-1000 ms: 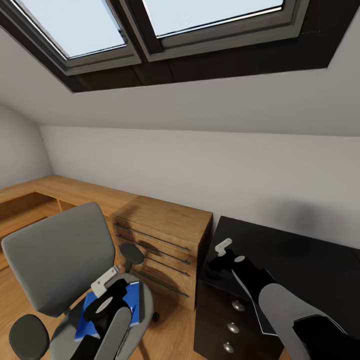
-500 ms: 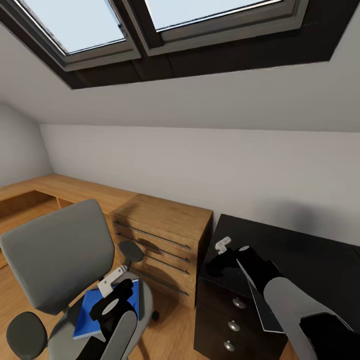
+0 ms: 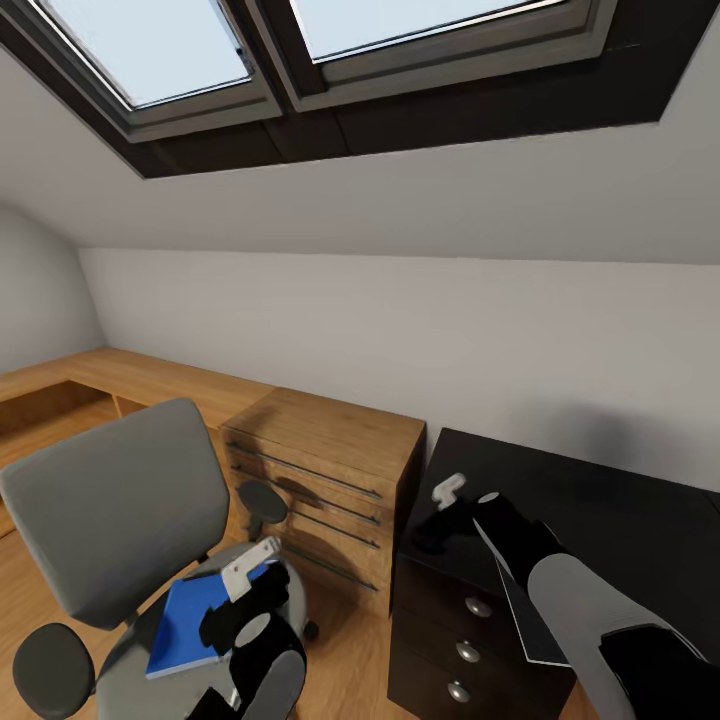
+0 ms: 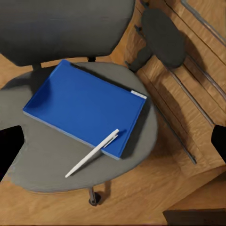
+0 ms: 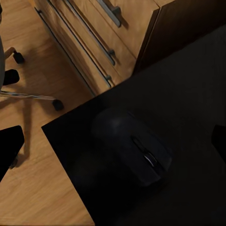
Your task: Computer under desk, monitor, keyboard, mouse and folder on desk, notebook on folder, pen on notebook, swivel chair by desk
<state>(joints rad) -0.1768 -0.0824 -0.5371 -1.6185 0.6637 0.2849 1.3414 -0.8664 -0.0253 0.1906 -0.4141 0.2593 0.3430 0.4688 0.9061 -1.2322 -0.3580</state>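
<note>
The grey swivel chair stands left of the desk, with the blue folder flat on its seat. In the left wrist view the white pen lies slanted across the folder's near corner and onto the seat. My left gripper hovers open above the folder's right edge. My right gripper hangs open over the black desk's left corner, straight above the black mouse resting on the desk top.
A light wooden drawer chest stands between chair and desk, close to the chair's armrest. The desk's black drawer unit is below my right arm. A thin dark grey panel with a pale edge runs along my right forearm.
My left gripper has moved right across the chair seat, uncovering more of the blue folder. The right gripper stays over the desk corner, almost unmoved.
</note>
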